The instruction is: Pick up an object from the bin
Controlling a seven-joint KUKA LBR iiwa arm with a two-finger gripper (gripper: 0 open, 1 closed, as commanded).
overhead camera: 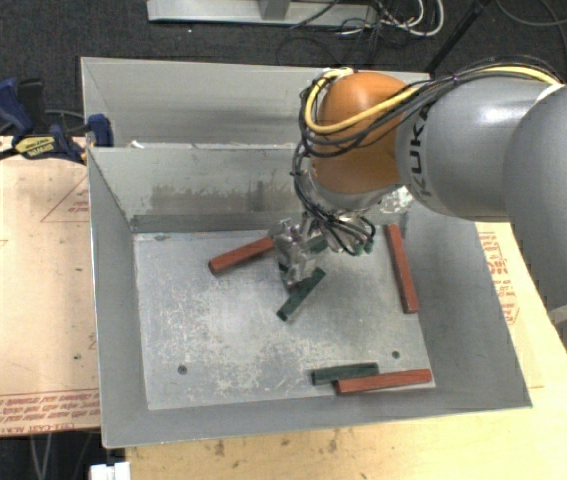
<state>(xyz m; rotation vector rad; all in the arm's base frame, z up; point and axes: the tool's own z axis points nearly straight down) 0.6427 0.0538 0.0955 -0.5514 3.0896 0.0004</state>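
My gripper (298, 265) hangs low over the middle of the bin, under the orange wrist cover. Its metal fingers (289, 250) sit right at the upper end of a dark green bar (299, 295) that lies slanted on the floor. Whether that bar is between the fingers I cannot make out. A red-brown bar (241, 255) lies just left of the gripper, tilted up to the right.
A long red-brown bar (401, 268) leans along the right wall. Near the front wall a dark green bar (344, 373) lies beside another red-brown bar (384, 381). The arm reaches in from the right, above the bin's back right part.
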